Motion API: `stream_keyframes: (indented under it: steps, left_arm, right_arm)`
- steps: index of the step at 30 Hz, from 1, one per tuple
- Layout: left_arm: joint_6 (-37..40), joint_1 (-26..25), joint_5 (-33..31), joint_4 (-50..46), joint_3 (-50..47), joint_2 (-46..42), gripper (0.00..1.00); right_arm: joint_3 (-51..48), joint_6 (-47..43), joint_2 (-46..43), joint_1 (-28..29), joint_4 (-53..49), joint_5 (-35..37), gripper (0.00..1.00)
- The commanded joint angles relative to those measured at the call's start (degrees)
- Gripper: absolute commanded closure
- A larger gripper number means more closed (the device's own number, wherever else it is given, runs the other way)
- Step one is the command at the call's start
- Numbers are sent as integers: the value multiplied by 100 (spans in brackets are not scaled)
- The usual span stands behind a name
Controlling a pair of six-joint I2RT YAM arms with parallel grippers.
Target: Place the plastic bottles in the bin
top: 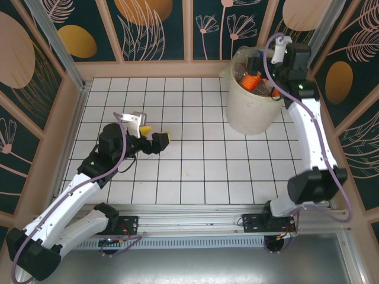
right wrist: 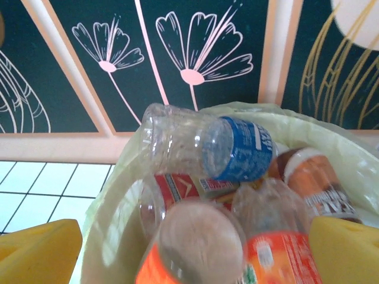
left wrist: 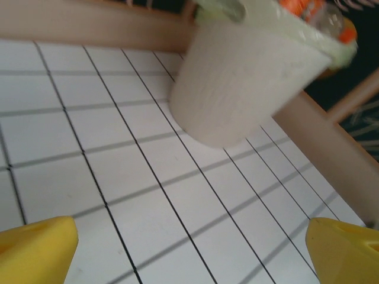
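Bright even light, bin (left wrist: 237, 77) softly blurred

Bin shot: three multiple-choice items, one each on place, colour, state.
1. Where does the round cream bucket with its pale bag liner stand? A near left B far right of the white tiled table C centre
2. Label on the clear plastic bottle lying across the pile's far side? A blue B purple C black
3. The right gripper above the bucket is: A shut on a bottle B shut, empty C open
B, it sits by the far-right corner; A, a blue band wraps it; C, its yellow fingers stand wide apart.
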Motion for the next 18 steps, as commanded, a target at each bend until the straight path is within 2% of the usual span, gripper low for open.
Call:
stream_keyframes:
  steps: [1,5,10,16,18]
  left_arm:
    - [223,-36,-1179,523,199,-124,1]
    - [720,-35,-1850,723,157,-58,1]
    - [949,-36,-2803,1154,-243,-195,1]
    - [975,-32,-4179,1634,-1153,-745,1]
    - [1175,-35,-4398,1932,-1647,-1060,1]
  right_arm:
    - [-883,244,-908,-58,982,261,1]
    - [-2212,421,-1997,-61,1567,581,1]
    - [-4082,324,-3404,-61,2414,358,1]
    - [-5708,675,-4599,-65,2693,454,1]
    - [-6256,708,-4924,-64,2842,535,1]
